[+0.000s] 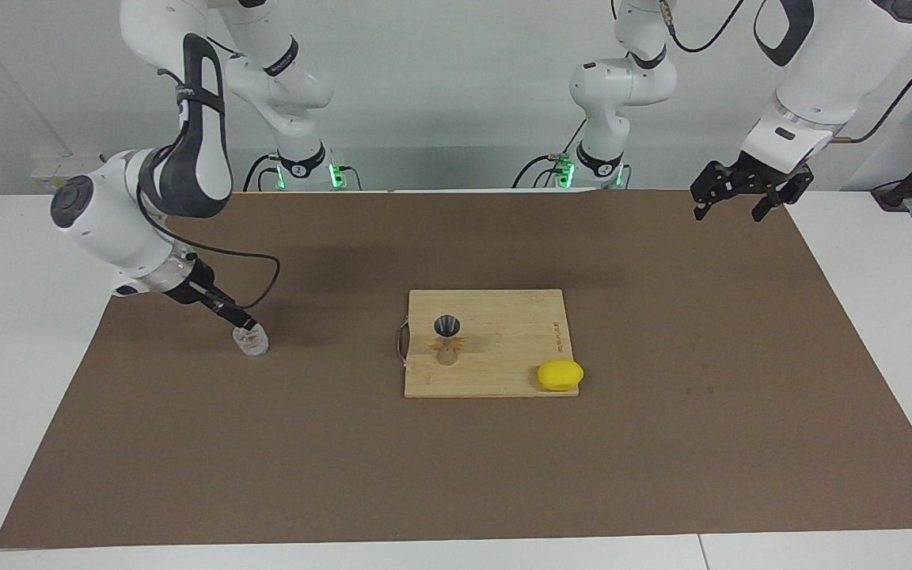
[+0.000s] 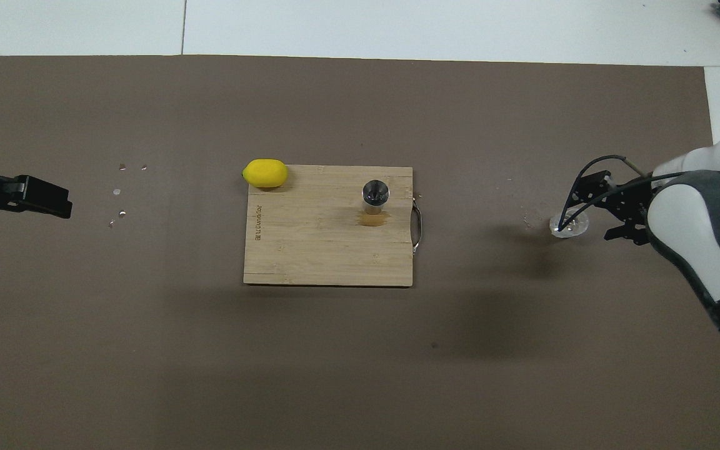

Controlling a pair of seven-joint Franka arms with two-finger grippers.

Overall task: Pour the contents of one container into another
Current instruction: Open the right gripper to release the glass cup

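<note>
The small clear textured glass cup (image 1: pixel 251 341) stands on the brown mat toward the right arm's end, well apart from the silver hourglass-shaped metal jigger (image 1: pixel 446 339) on the bamboo cutting board (image 1: pixel 503 348). The right gripper (image 1: pixel 236 318), fingers spread and holding nothing, sits just above the cup; one careless swing could tip it. The left gripper (image 1: pixel 727 199) waits with its fingers apart.

Pale wall (image 1: pixel 456 95), white table (image 1: pixel 883 261)
</note>
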